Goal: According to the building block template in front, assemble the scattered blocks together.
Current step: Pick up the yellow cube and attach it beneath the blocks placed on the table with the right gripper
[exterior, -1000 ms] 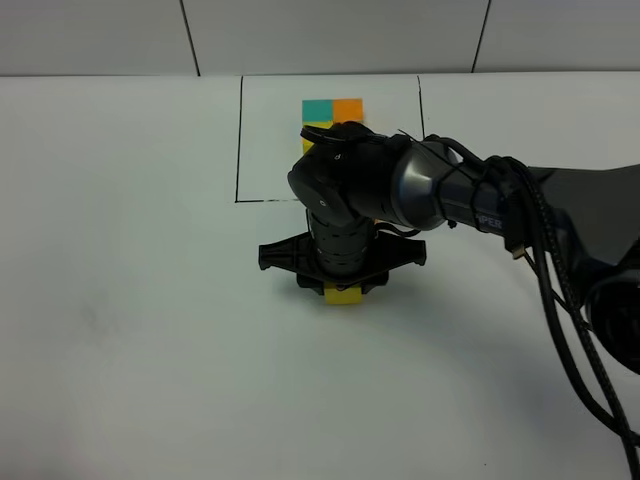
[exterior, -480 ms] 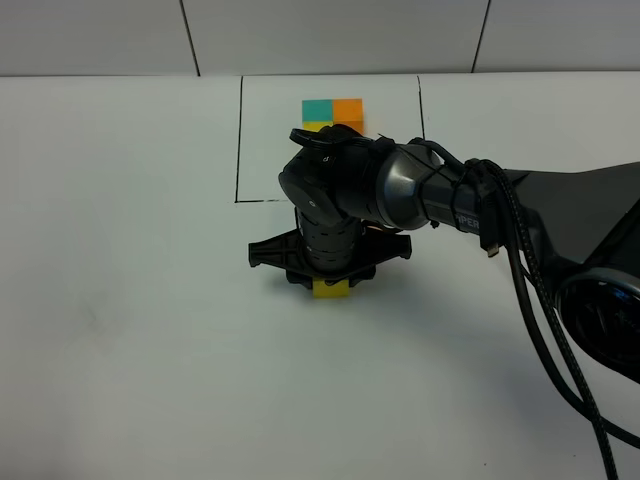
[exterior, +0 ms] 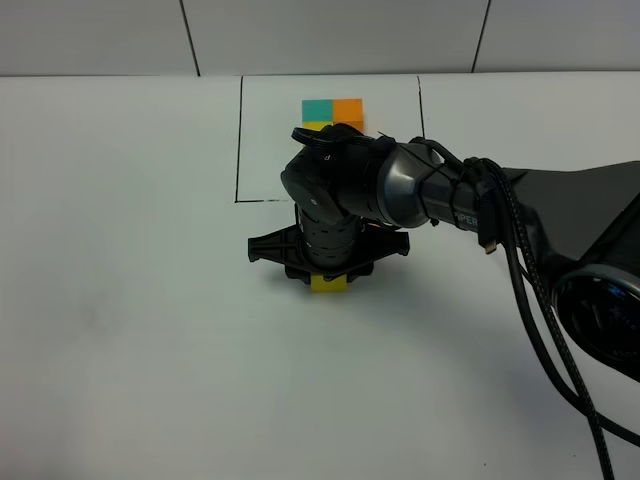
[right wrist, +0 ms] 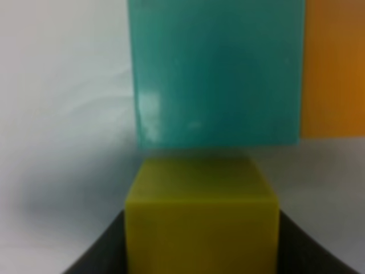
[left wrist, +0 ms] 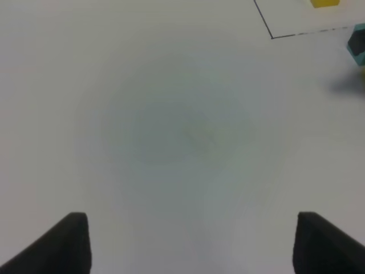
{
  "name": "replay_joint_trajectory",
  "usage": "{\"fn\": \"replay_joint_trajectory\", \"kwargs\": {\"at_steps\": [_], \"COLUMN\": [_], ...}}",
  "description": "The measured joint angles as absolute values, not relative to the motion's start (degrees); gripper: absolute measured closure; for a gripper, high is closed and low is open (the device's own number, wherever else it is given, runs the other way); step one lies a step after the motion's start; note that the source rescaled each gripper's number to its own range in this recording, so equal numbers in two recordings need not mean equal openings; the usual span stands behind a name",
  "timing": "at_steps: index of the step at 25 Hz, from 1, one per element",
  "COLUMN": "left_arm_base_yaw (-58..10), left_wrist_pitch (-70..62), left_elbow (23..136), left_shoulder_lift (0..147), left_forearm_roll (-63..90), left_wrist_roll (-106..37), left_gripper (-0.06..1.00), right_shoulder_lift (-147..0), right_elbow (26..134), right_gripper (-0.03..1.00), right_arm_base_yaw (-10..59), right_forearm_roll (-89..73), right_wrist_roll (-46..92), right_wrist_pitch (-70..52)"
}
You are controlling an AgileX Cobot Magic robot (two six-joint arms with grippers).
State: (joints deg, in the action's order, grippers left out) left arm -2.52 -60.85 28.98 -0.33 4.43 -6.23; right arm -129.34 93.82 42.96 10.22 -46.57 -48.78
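right pincer [exterior: 330, 276] clamps the yellow cube [right wrist: 201, 220], placing it just beside the teal cube [right wrist: 217, 74]; next, seat and release. left pincer [left wrist: 191, 242] idles open.

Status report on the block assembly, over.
Right tool shut on yellow block, lined up against teal block, orange block beside. Left tool open, empty. Nothing in the way.

The template [exterior: 333, 111], teal and orange cubes visible, is seen framed at upper centre. Below it, a yellow block [exterior: 329, 284] is seen; teal block [right wrist: 217, 74] and orange block [right wrist: 335, 68] are seen touching.
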Motion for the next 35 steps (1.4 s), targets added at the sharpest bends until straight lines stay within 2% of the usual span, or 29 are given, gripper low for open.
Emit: {"fn": "replay_joint_trajectory", "kwargs": {"at_steps": [35], "left_arm_base_yaw": [-2.5], "left_wrist_pitch": [-60.8], "left_elbow": [29.0], "left_shoulder_lift": [-0.3], "left_forearm_roll": [4.4], "left_wrist_roll": [-6.2], "left_gripper": [0.22], "right_shoulder_lift": [-129.8], "right_elbow": [93.9], "right_gripper": [0.95], "right_arm_base_yaw": [41.8], "right_forearm_roll": [11.6], "right_wrist_roll": [-48.1], "right_wrist_pitch": [-47.3]}}
